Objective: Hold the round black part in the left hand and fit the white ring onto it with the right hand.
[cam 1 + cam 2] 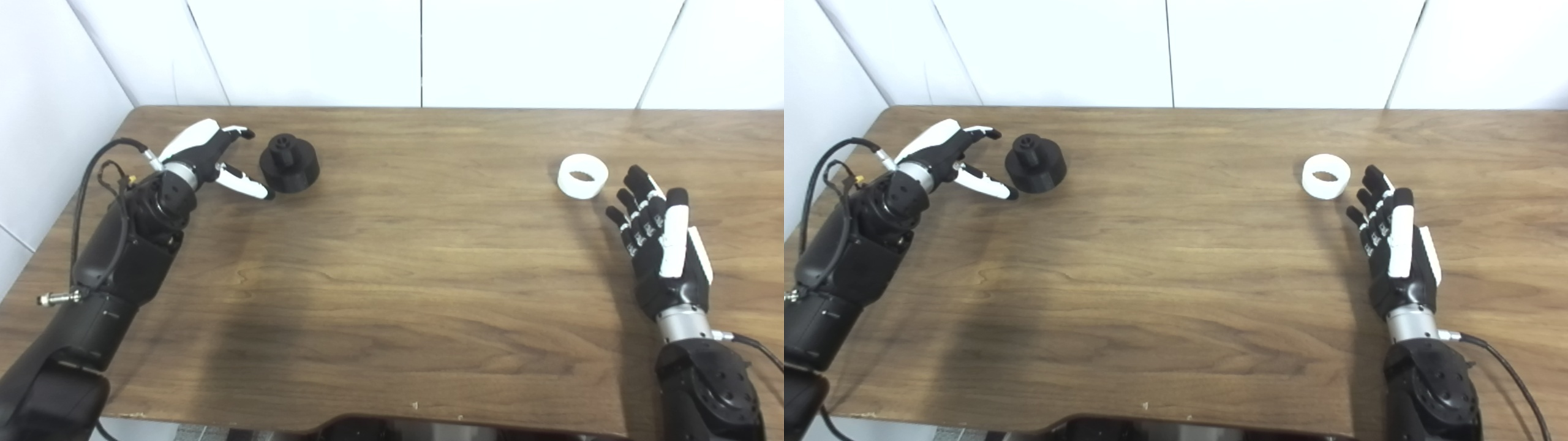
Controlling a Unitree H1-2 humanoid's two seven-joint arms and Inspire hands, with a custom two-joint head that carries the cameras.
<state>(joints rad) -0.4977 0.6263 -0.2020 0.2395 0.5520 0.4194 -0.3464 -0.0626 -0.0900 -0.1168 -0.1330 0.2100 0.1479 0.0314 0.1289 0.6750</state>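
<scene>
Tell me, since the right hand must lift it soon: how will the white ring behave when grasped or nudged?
The white ring looks rigid and thin-walled, so probably light. It lies flat on the table, hole upward, so a nudge should slide it, not roll it. Its smooth wall may slip between the fingers of the right hand.

The left hand (205, 156) reaches toward the table's far left corner, its fingers (239, 131) and thumb (245, 182) spread wide apart and holding nothing, with the black forearm rising from the near left edge. The right hand (664, 245) hovers near the table's right edge, palm turned inward, fingers (637, 190) extended and slightly parted, empty.
</scene>
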